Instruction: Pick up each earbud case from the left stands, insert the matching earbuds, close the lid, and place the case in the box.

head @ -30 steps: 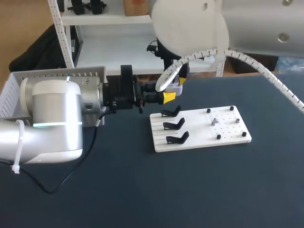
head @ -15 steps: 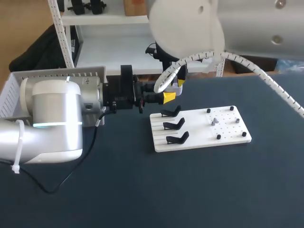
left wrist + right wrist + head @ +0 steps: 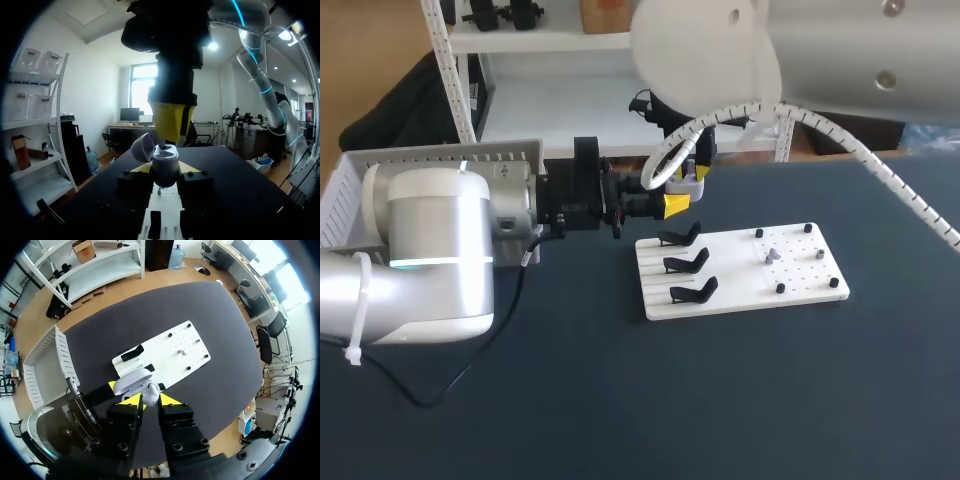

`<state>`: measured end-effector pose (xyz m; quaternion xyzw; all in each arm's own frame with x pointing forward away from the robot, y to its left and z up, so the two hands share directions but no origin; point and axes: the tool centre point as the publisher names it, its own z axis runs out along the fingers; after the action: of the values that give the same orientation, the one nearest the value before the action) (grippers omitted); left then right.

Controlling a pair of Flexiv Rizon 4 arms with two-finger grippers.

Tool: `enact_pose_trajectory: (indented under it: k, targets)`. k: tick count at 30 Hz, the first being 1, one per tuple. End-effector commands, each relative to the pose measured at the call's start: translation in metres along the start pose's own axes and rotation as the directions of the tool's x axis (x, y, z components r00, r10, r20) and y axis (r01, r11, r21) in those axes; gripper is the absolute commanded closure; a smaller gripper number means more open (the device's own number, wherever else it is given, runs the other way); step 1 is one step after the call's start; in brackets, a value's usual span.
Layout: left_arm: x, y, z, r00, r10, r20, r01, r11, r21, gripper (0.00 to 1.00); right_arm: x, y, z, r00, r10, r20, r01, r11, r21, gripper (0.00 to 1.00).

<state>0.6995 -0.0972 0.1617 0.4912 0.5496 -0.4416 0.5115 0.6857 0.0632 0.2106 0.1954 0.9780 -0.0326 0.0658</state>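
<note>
A pale grey earbud case [image 3: 687, 186] hangs in the air behind the white board, lid open. My left gripper [image 3: 672, 205] is shut on its body; in the left wrist view the case [image 3: 165, 164] sits between the yellow tips, lid [image 3: 142, 147] tipped back. My right gripper [image 3: 693, 176] comes straight down onto the case's mouth, its fingers [image 3: 171, 122] close together on a small white earbud [image 3: 165, 149]. In the right wrist view the right gripper [image 3: 150, 400] is directly over the case [image 3: 134, 381]. One more earbud [image 3: 770, 255] lies on the board.
The white board [image 3: 740, 295] carries three empty black stands [image 3: 685, 262] on its left part and several black pegs [image 3: 780, 288] on its right. A white slatted box [image 3: 350, 190] stands at the table's far left, behind my left arm.
My right arm has shifted slightly to the left above the case. The left arm and the case have kept still.
</note>
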Motion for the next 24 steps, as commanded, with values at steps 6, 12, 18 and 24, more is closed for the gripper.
enact_pose_trajectory:
  k: [6,12,18,24]
  targets:
    - [0.001,-0.001,0.000,1.000,0.001,0.004,-0.001,1.000,-0.003,1.00,0.001,0.002,0.003,1.000,-0.001,-0.011,0.001,1.000,0.004,1.00]
    - [0.001,-0.001,0.000,1.000,0.001,0.004,-0.001,1.000,-0.003,1.00,0.000,0.000,0.008,1.000,0.003,-0.020,-0.003,1.000,0.009,1.00]
    - [0.001,-0.001,0.000,1.000,0.001,0.004,-0.001,1.000,-0.003,1.00,0.000,0.000,0.011,1.000,0.008,-0.024,-0.008,1.000,0.012,1.00]
    - [0.001,-0.001,0.000,1.000,0.001,0.004,-0.001,1.000,-0.003,1.00,0.003,0.002,0.008,1.000,0.001,-0.024,-0.001,1.000,0.013,0.72]
